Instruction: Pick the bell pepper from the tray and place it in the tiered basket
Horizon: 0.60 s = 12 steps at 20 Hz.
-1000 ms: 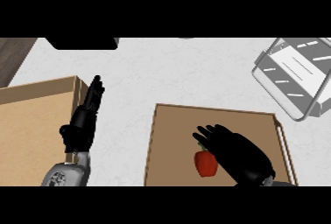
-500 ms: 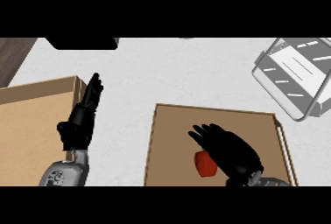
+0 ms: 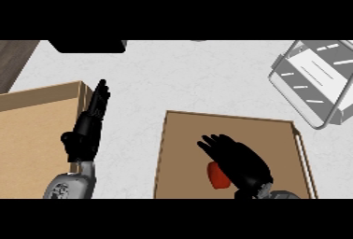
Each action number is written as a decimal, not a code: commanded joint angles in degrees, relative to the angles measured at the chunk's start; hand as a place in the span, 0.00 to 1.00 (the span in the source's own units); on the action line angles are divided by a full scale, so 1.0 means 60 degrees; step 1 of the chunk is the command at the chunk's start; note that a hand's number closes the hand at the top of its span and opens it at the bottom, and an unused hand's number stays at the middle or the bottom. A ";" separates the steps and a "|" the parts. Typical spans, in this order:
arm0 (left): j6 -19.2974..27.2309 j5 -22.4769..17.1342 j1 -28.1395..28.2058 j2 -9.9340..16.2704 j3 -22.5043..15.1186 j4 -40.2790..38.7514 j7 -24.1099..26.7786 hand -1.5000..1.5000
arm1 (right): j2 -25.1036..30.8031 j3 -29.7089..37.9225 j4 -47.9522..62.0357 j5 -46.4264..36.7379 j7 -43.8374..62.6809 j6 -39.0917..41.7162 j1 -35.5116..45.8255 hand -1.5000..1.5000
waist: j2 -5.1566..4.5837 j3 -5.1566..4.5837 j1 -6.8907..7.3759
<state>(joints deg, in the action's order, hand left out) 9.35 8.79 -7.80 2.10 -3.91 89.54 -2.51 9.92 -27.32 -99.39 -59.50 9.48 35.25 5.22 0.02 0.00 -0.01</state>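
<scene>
Red bell pepper (image 3: 219,176) on tray (image 3: 186,140)

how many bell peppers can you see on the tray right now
1. A red bell pepper lies on the wooden tray, near its lower edge, partly hidden by the right hand over it. Nothing more shows, though the hand could hide some.

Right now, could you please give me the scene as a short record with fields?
bell pepper: red, on the tray, partly hidden under the right hand
tray: brown, on the counter
right hand: over the pepper, fingers spread, not closed on it
left hand: open, resting beside the wooden board
tiered basket: wire, upper right
</scene>
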 commanded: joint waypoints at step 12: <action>-0.0048 -0.0031 -0.0424 -0.0039 0.0249 -0.0409 -0.0025 0.50 | -0.0311 -0.0482 0.1981 -0.2027 -0.1300 -0.3604 0.0352 1.00 | -0.0006 0.0001 0.0013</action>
<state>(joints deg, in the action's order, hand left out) 9.95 9.66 -8.71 1.15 -4.23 88.76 -2.73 9.66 -29.53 -92.23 -68.08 2.31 17.62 5.33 0.28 -0.19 0.01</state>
